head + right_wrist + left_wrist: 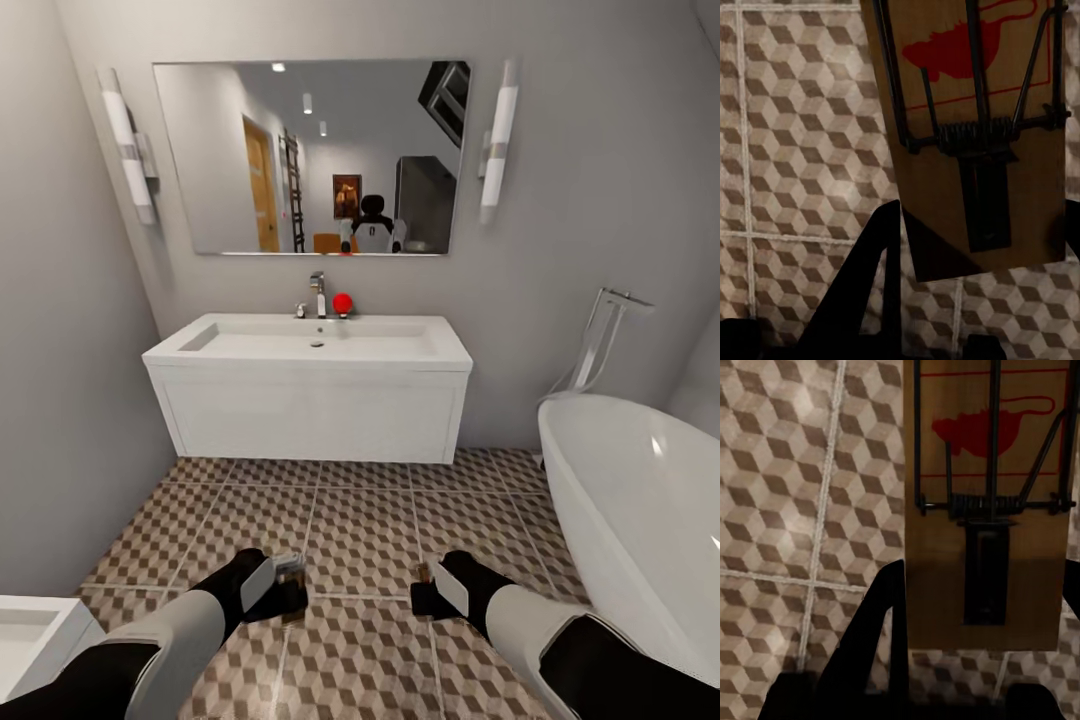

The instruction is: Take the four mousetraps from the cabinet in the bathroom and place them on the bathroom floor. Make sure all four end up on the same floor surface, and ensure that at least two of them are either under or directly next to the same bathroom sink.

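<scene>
A brown wooden mousetrap [986,510] with a red mouse print and a wire spring is clamped in my left gripper [285,590], which is shut on it above the cube-pattern bathroom floor [365,530]. My right gripper [428,592] is shut on a second mousetrap [975,135] of the same look. Both hang low over the tiles, a short way in front of the white sink [310,343] on its vanity [310,415]. A black finger [874,645] shows on each side of the left trap. The cabinet is out of view.
A white bathtub [640,500] with a chrome filler [600,335] fills the right side. A white fixture's corner [35,635] juts in at the lower left. Grey walls close the left and back. A red ball [342,303] sits by the tap [318,293].
</scene>
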{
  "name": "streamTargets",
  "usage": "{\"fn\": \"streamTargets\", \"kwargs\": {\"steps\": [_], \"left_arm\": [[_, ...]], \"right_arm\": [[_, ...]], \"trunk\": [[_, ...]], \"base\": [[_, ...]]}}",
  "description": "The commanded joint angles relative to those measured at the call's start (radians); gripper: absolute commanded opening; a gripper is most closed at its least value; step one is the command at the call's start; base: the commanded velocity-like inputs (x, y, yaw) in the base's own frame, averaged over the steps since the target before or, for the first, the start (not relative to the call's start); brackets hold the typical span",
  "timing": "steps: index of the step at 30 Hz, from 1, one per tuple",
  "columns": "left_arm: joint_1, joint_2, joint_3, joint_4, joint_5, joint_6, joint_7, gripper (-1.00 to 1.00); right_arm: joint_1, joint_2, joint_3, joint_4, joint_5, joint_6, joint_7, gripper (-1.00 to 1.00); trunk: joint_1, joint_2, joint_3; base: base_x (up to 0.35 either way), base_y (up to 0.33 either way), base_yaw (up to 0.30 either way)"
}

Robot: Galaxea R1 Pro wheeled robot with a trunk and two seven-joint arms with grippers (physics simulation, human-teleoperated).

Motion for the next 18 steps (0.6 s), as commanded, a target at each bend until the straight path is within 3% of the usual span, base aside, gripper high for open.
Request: {"fn": "streamTargets", "kwargs": {"steps": [1,7,12,18], "left_arm": [[0.000,-0.002,0.001,-0.002,0.010,-0.011,0.011,-1.00],[0.000,-0.015,0.001,-0.004,0.009,-0.040,0.011,-1.00],[0.000,-0.027,0.001,-0.033,-0.001,-0.127,0.008,-1.00],[0.000,-0.042,0.001,-0.038,-0.026,-0.150,-0.001,-1.00]], "right_arm": [[0.000,0.008,0.007,-0.002,-0.011,0.001,-0.008,-1.00],[-0.001,0.026,0.010,-0.012,-0.011,-0.003,-0.008,-1.00],[-0.002,0.027,0.011,-0.047,-0.012,-0.005,-0.008,-1.00],[-0.005,0.024,0.011,-0.055,-0.013,-0.025,-0.009,-1.00]], "trunk": [[0.004,-0.008,-0.006],[0.027,-0.050,-0.034],[0.046,-0.085,-0.058],[0.069,-0.127,-0.087]], "base": [[0.000,0.000,0.000],[0.000,0.000,0.000],[0.000,0.000,0.000],[0.000,0.000,0.000]]}}
